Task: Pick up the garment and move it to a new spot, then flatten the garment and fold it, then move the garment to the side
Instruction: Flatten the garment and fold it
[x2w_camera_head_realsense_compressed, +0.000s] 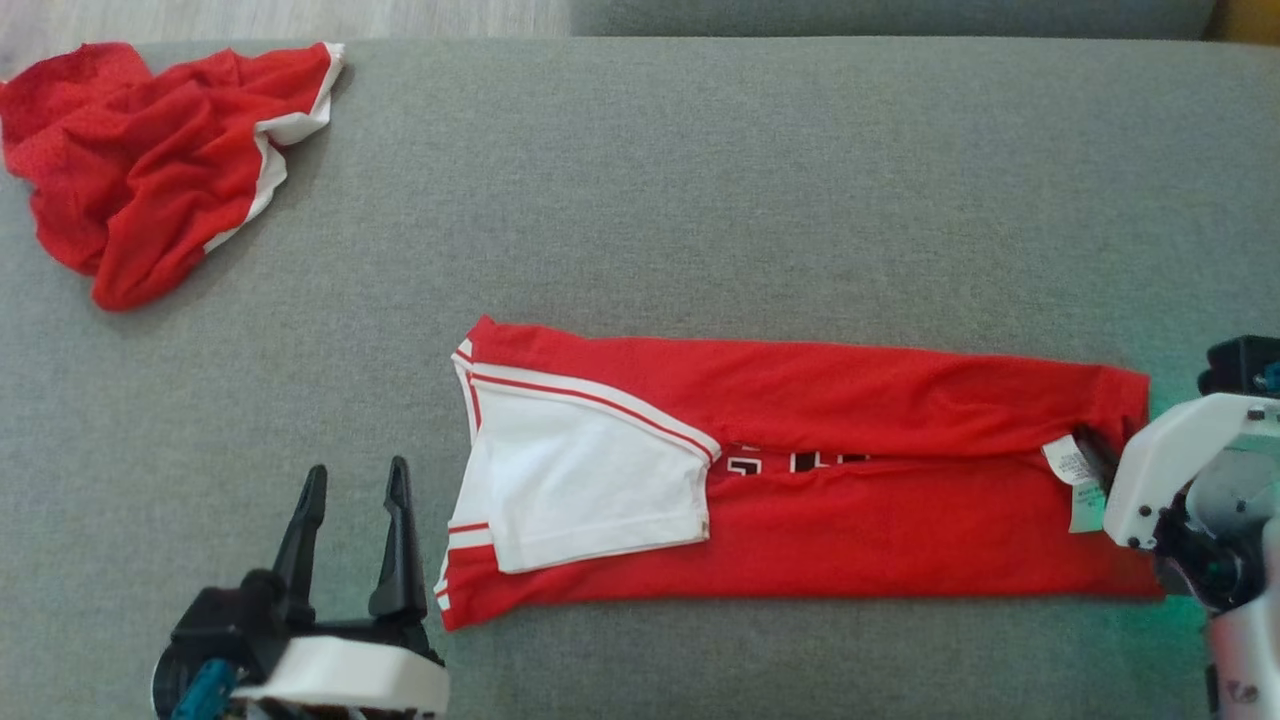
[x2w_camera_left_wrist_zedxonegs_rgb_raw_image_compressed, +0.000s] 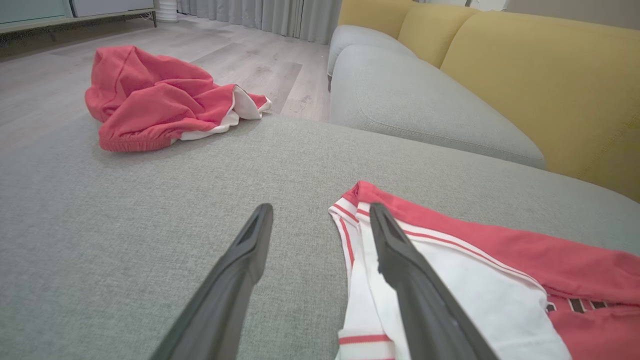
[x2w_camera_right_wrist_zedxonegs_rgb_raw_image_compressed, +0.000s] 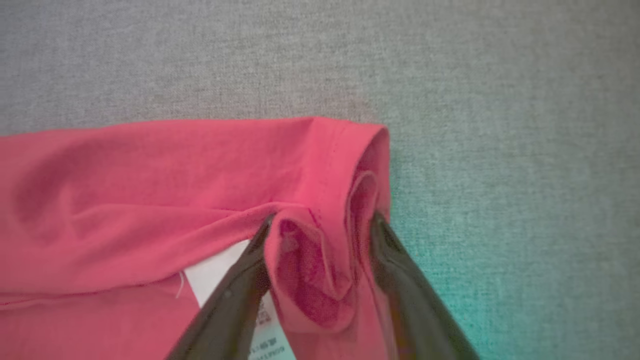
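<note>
Across the grey sofa cushion (x2w_camera_head_realsense_compressed: 700, 200), toward five o'clock, a red jersey (x2w_camera_head_realsense_compressed: 850, 480) lies folded into a long strip, its white sleeve (x2w_camera_head_realsense_compressed: 580, 480) on top. At three o'clock the right gripper (x2w_camera_right_wrist_zedxonegs_rgb_raw_image_compressed: 322, 220) stands apart, straddling the puckered hem (x2w_camera_right_wrist_zedxonegs_rgb_raw_image_compressed: 350, 150). The left gripper (x2w_camera_head_realsense_compressed: 357, 475) waits spread beside the sleeve end, at seven. Folding looks under way; next, pinch the hem and tug it outward to straighten it. A crumpled red garment (x2w_camera_head_realsense_compressed: 150, 160) sits at ten.
</note>
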